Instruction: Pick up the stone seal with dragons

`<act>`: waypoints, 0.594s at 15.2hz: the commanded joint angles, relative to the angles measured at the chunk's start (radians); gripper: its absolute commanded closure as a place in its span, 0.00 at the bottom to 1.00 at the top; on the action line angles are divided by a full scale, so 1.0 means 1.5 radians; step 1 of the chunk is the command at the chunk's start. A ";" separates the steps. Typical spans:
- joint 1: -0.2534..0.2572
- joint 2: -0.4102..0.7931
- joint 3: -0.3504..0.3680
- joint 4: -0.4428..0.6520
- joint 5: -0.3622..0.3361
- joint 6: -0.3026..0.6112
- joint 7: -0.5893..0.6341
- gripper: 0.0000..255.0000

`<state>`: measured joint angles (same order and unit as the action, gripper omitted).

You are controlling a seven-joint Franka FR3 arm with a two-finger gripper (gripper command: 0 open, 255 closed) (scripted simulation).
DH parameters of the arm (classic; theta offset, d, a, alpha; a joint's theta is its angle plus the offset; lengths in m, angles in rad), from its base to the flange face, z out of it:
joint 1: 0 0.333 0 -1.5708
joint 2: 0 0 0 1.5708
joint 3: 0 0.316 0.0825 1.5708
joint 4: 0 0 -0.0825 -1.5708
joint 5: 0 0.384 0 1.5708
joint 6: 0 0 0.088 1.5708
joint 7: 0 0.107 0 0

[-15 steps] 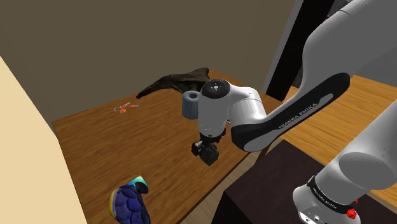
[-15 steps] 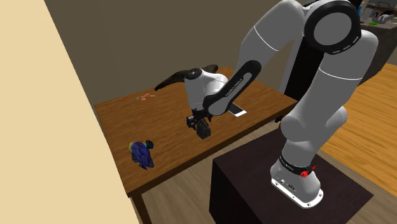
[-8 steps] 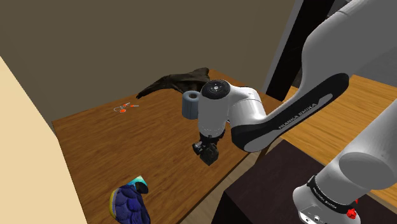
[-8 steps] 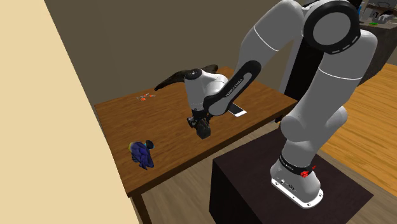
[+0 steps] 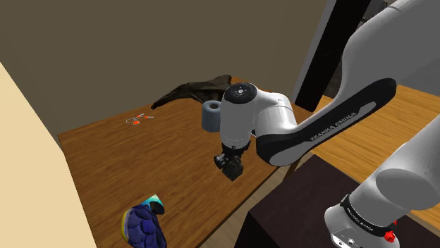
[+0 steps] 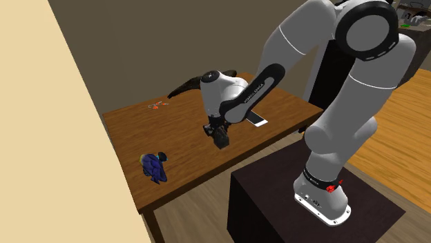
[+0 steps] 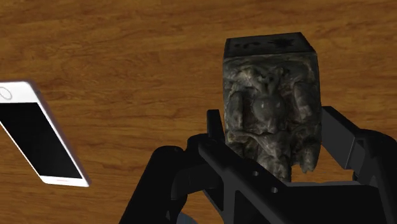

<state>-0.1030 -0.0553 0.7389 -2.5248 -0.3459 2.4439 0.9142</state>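
1. In the shoulder view the black fingers (image 5: 229,168) hang at the left end of the arm (image 5: 331,127), pointing down at the wooden surface (image 5: 106,162). Above them the white wrist bends sharply; the forearm runs up to the right; the upper arm comes down to the dark stand (image 5: 296,211) at the lower right.
2. The fingers are closed on the seal (image 7: 270,95), one pressed to each side. Its far end sticks out well past the fingertips.
3. The seal is a squarish block of dark, mottled grey-green stone. The side facing the wrist camera bears rough carved relief, lumpy and worn; the end turned away from the hand is flat and darker.
4. It is held over the near part of the surface, toward the edge beside the stand. Whether its far end touches the wood I cannot tell.
5. From the shoulder view's left:
   - a blue-green scaly thing (image 5: 143,224) lies near the front edge;
   - small orange bits (image 5: 139,120) lie farther back;
   - a dark cloth (image 5: 196,90) is spread at the far edge;
   - a grey cylinder (image 5: 209,116) stands just behind the wrist.
6. In the wrist view a white phone (image 7: 38,133) with a black screen lies flat on the wood, beside the seal but apart from it.
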 commanded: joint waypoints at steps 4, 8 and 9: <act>0.013 -0.052 -0.007 0.009 0.067 -0.040 -0.057 1.00; 0.025 -0.087 -0.018 0.020 0.106 -0.073 -0.092 1.00; 0.028 -0.095 -0.021 0.023 0.114 -0.082 -0.099 1.00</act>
<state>-0.0641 -0.1903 0.7109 -2.4969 -0.1843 2.3330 0.7744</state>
